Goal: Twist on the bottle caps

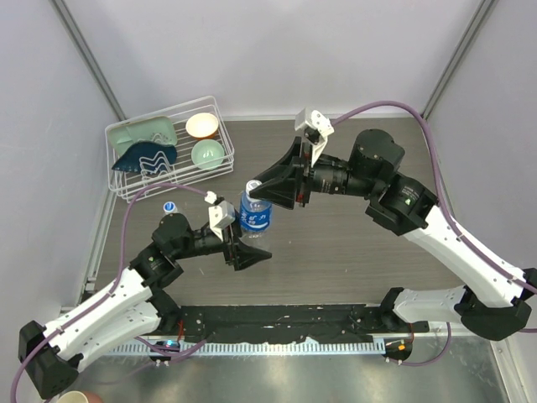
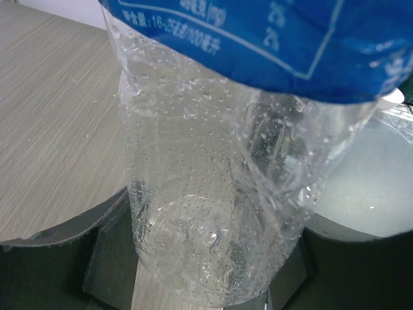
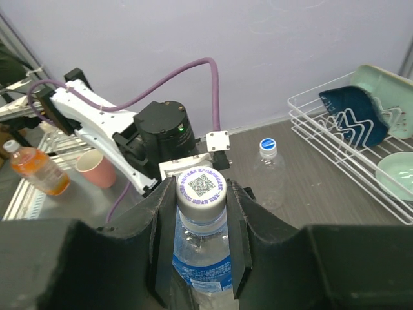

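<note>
Left of tabletop [image 1: 336,260] centre, clamping labelled bottle [image 1: 256,217] in left gripper [image 1: 252,249], pinching its cap [image 3: 201,186] in right gripper [image 3: 201,201]; risking cross-threading from tilted cap, or bottle twisting in clamp.

Left wrist view: the upper edge cuts off the labelled bottle [image 2: 213,194] partway up its label, so you cannot see its neck. Its body hides part of the left claw [image 2: 200,278]. Right wrist view: the lower edge cuts off the same bottle's base, and the print on its cap [image 3: 201,186] is too small to read.
</note>
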